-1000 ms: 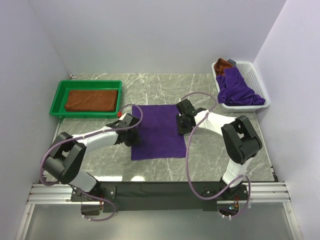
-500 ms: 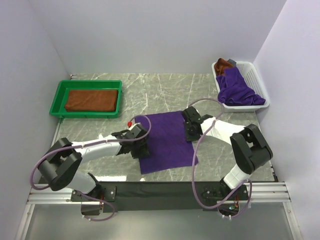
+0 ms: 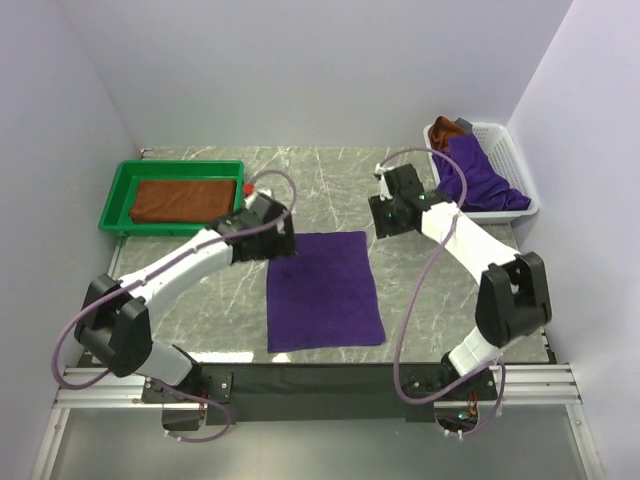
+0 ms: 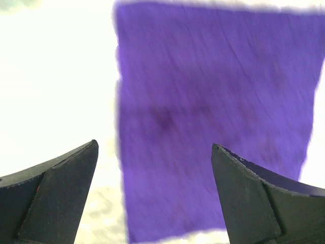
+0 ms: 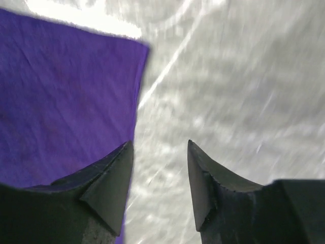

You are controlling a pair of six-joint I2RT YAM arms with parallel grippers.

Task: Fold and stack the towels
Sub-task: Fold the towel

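Observation:
A deep purple towel (image 3: 322,290) lies spread flat in the middle of the marble table. My left gripper (image 3: 282,240) hovers at its far left corner, open wide and empty. In the left wrist view the towel (image 4: 213,117) fills the space below that gripper (image 4: 155,147). My right gripper (image 3: 384,216) is open just beyond the far right corner. In its wrist view the gripper (image 5: 160,145) is over bare table, with the towel (image 5: 66,101) to its left. A folded rust-brown towel (image 3: 182,199) lies in the green tray (image 3: 116,186).
A white basket (image 3: 510,140) at the back right holds a crumpled purple towel (image 3: 475,180), a rust-brown towel (image 3: 443,130) and a small grey item (image 3: 462,124). White walls close in the table on three sides. The arm bases stand at the near edge.
Both grippers opened and let go of the purple towel, then moved to its far corners. The towel has shifted and now lies flat with its long side running near to far.

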